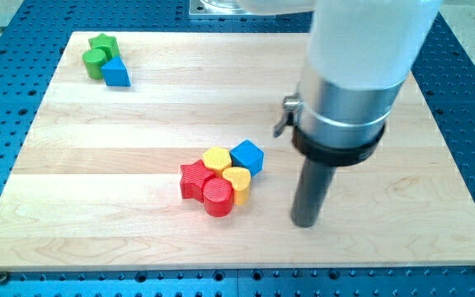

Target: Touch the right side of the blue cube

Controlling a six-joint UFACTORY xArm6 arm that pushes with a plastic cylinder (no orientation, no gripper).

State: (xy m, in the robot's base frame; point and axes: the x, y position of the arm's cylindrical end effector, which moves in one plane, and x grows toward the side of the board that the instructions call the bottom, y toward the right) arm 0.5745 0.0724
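Observation:
The blue cube sits near the middle of the wooden board, at the upper right of a tight cluster. The cluster also holds a yellow block, a yellow heart, a red star and a red cylinder. My tip rests on the board to the right of the cluster and lower than the blue cube, apart from it by about one block's width.
At the view's top left a green star, a green cylinder and a blue triangular block lie together. The arm's wide white and silver body hangs over the board's right part.

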